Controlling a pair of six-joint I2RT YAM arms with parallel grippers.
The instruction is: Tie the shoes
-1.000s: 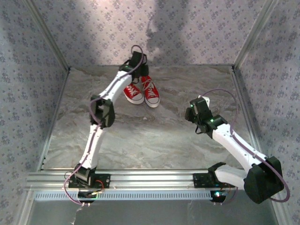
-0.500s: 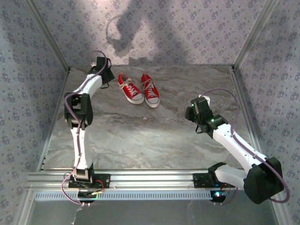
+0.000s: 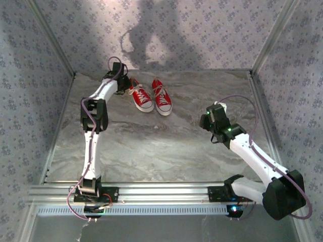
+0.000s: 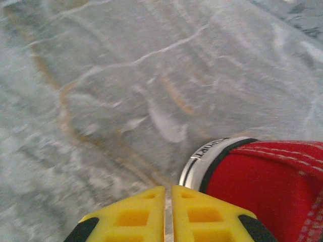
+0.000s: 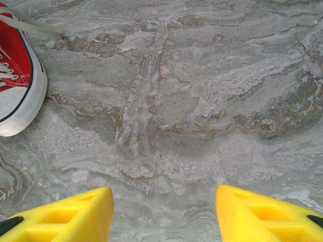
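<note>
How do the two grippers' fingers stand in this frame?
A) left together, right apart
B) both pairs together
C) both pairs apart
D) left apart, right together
A: on the left gripper the yellow fingers meet beside a red shoe; on the right gripper they stand wide apart over the table.

The white left arm [image 3: 90, 148] stretches far toward twelve o'clock, its yellow-fingered left gripper [image 4: 168, 190] pinched together. The white right arm [image 3: 252, 151] leans toward ten o'clock, its yellow-fingered right gripper [image 5: 164, 204] parted wide.
</note>
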